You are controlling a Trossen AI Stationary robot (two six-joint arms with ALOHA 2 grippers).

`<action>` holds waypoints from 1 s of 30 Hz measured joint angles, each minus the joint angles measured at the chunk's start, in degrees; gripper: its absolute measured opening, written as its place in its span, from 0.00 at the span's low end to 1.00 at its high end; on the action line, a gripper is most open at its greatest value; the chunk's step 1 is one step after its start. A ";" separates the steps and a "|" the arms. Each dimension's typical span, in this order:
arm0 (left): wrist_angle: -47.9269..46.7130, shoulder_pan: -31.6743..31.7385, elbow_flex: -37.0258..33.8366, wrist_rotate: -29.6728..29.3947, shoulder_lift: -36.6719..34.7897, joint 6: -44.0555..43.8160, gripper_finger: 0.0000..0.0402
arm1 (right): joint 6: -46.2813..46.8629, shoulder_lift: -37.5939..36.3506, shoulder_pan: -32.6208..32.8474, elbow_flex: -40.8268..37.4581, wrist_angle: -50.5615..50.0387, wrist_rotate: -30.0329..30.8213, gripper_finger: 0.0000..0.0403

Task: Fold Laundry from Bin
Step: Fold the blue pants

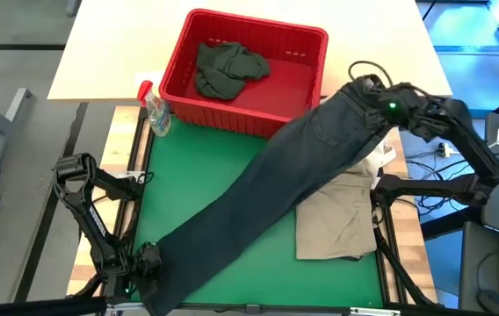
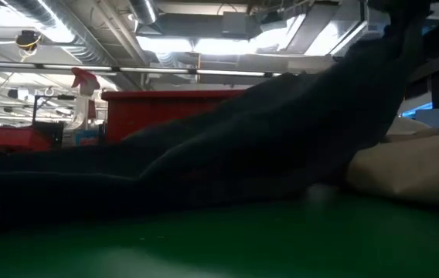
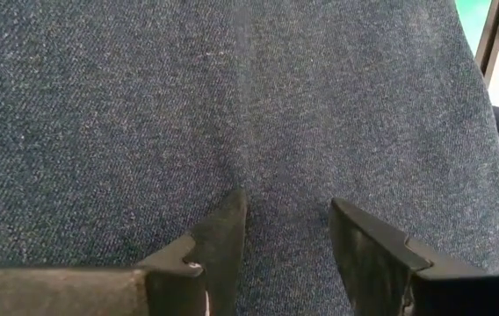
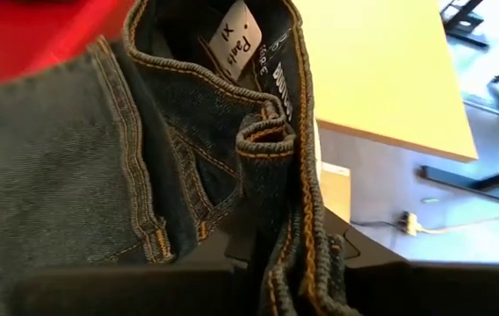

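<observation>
A pair of dark blue jeans [image 1: 258,202] stretches slantwise across the green mat, from the bin's near right corner to the near left corner. My right gripper [image 1: 368,96] is shut on the waist end, raised beside the red bin [image 1: 258,26]. My left gripper [image 1: 148,261] sits low at the leg end, where denim fills its wrist view [image 3: 232,105]. A dark garment [image 1: 227,68] lies crumpled in the bin. A khaki garment [image 1: 337,219] lies folded on the mat at the right, partly under the jeans. My left gripper has denim of the leg end [image 3: 289,202] between its two fingers, which slant down from the near left. The leg runs away from them toward the far right, its lower part lying on the mat. One layer or several, I cannot tell. My right gripper pinches a bunched fold of the waistband [image 4: 276,167] with orange stitching between its two fingers. The fingers slant down from the right. The waist end is lifted clear, and the jeans slope from it down to the mat [image 2: 266,147].
A clear spray bottle with a red top [image 1: 155,110] stands at the bin's near left corner. A white cloth [image 1: 383,156] lies at the mat's right edge beside the khaki garment [image 2: 413,166]. Bare green mat [image 1: 197,175] shows left of the jeans.
</observation>
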 joint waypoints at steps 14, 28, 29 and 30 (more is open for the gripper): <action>-0.71 1.16 1.51 0.20 -0.10 1.15 0.41 | -6.23 -3.08 1.46 -7.03 6.05 -0.55 0.11; -2.40 9.21 4.87 -0.17 -6.09 11.60 0.37 | -3.97 -2.54 16.10 8.72 8.24 -3.30 0.11; -2.37 9.97 4.87 -0.31 -6.22 12.18 0.37 | -3.91 -2.51 16.89 8.72 8.44 -2.91 0.11; -2.45 10.75 4.87 -0.50 -6.29 12.87 0.37 | -3.92 -2.39 17.76 8.72 9.12 -2.93 0.11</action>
